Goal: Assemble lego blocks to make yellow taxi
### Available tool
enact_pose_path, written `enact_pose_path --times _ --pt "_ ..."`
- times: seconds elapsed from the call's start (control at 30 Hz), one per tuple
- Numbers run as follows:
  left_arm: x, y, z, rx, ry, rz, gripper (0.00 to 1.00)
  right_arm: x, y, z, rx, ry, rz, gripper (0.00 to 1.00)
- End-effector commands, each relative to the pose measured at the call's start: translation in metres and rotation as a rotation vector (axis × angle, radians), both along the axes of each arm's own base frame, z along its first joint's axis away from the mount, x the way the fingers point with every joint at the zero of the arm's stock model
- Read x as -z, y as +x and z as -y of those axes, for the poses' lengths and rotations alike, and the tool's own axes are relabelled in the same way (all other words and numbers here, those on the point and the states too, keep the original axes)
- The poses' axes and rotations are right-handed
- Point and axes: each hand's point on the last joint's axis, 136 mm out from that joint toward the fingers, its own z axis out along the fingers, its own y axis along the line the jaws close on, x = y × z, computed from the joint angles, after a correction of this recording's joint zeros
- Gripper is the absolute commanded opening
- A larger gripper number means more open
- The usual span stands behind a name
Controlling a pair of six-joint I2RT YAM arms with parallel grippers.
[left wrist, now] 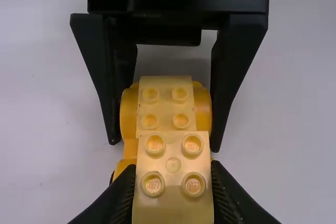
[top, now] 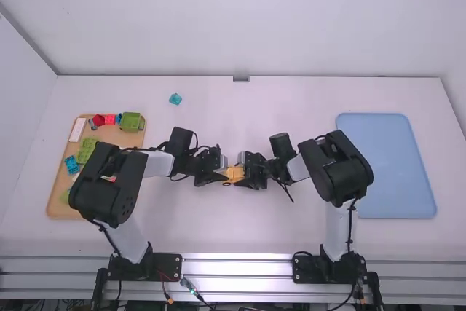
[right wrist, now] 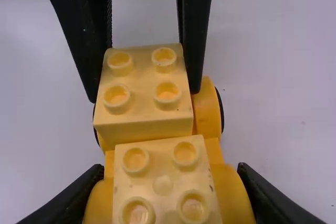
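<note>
Near the table's middle, my left gripper [top: 218,171] and right gripper [top: 252,171] face each other at the yellow car body [top: 234,174]. In the left wrist view, the left gripper [left wrist: 173,170] is shut on a pale yellow 2x2 block [left wrist: 173,195]; a second pale block [left wrist: 165,109] sits farther off on the body. The right wrist view has the right gripper [right wrist: 170,170] shut on the rounded sides of the car body [right wrist: 231,190], with black wheels at its far end. Whether the left-held block is fully seated on the body, I cannot tell.
A wooden tray [top: 60,205] at the left holds green, red, blue and white pieces. One teal block [top: 175,98] lies on the table beyond the left arm. A light blue tray [top: 393,172] lies at the right, beside the right arm.
</note>
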Motion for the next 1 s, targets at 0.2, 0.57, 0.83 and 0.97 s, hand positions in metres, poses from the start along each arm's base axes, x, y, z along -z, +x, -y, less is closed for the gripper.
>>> enact_pose_path --times 0.2,0.57,0.83,0.97 --pt "0.005 0.004 -0.003 -0.018 0.056 0.019 0.3 0.003 -0.002 -0.003 -0.013 -0.001 -0.005 0.34" --pt "0.007 0.005 -0.006 -0.027 0.069 0.015 0.47 0.003 -0.002 -0.003 -0.012 -0.001 -0.005 0.35" --pt "-0.015 0.003 0.009 0.035 -0.072 0.041 0.77 0.003 -0.001 -0.003 -0.011 -0.003 -0.005 0.36" --pt "-0.042 0.004 0.013 0.068 -0.158 0.07 0.77 0.003 -0.002 -0.003 -0.011 -0.005 -0.007 0.36"
